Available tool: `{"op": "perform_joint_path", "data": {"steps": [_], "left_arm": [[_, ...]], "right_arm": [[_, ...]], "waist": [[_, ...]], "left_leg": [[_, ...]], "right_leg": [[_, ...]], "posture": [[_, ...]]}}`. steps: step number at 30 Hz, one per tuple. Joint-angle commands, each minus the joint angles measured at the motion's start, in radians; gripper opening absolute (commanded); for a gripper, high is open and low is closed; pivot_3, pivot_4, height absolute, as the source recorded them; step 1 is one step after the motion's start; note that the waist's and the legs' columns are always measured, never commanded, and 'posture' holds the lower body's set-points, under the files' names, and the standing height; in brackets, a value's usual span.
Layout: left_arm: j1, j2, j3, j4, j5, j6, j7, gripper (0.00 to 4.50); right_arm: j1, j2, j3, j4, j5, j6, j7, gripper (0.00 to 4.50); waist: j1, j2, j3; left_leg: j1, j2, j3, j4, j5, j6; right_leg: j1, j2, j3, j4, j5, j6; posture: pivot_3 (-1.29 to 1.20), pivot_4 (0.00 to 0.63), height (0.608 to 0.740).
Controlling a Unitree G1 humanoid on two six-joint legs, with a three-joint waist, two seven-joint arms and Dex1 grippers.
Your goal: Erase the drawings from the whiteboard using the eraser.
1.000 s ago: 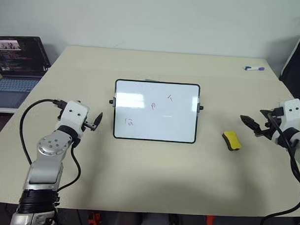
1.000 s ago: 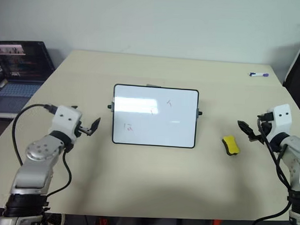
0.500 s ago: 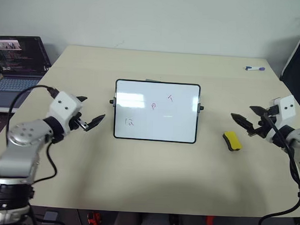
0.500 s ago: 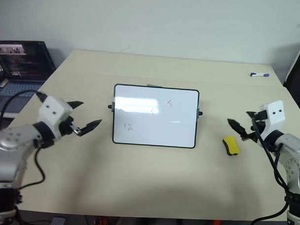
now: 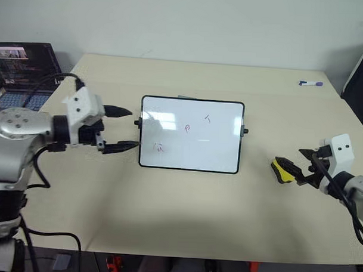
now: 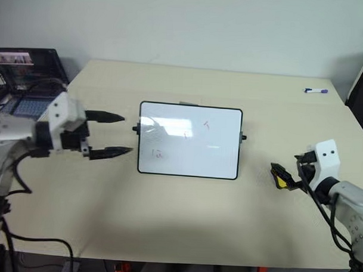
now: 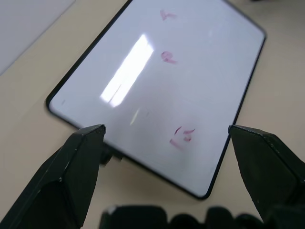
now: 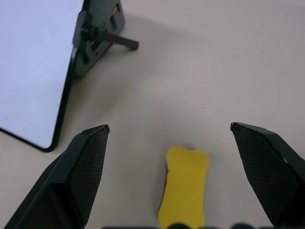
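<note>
Yellow eraser lies on the worktop right of the whiteboard, unmoved. The right tool has drawn back to it, fingers spread wide, empty. The left tool, wider open than before, has risen to the board's left edge; the drawings remain.

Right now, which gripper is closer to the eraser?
Right. The right gripper is open just by the eraser; the left gripper is open at the whiteboard's left edge.

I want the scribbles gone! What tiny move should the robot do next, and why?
Probably lower the open right gripper around the small yellow block eraser and close, since it lies unheld on the beige table between the fingers, and the pink scribbles remain.
</note>
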Motion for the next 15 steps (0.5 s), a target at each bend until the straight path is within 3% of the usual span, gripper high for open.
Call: {"op": "perform_joint_path", "data": {"steps": [1,6,15], "left_arm": [[-0.044,-0.051,-0.045,-0.063,-0.021,-0.018,-0.017,4.5],[-0.068,-0.17,-0.129,-0.107,-0.001,-0.007,0.025,4.5],[-0.173,-0.247,-0.235,-0.075,0.011,0.008,-0.023,4.5]], "right_arm": [[-0.029,0.018,-0.006,-0.021,-0.012,0.0,-0.047,4.47],[-0.05,0.04,0.022,0.068,-0.078,-0.029,-0.099,4.47],[-0.056,0.06,0.042,0.152,-0.108,-0.046,-0.083,4.47]], "waist": [[-0.003,0.0,0.0],[-0.003,0.0,0.0],[-0.003,0.0,0.0]], "left_leg": [[0.0,0.0,0.0,0.0,0.0,0.0],[0.0,0.0,0.0,0.0,0.0,0.0],[0.0,-0.001,0.0,0.0,0.0,0.0]], "right_leg": [[0.0,0.0,0.0,0.0,0.0,0.0],[0.0,0.001,0.001,0.0,0.0,0.0],[0.0,0.002,0.001,0.0,0.0,0.0]], "posture": [[0.0,0.15,0.74],[0.0,0.15,0.74],[0.0,0.15,0.74]]}}
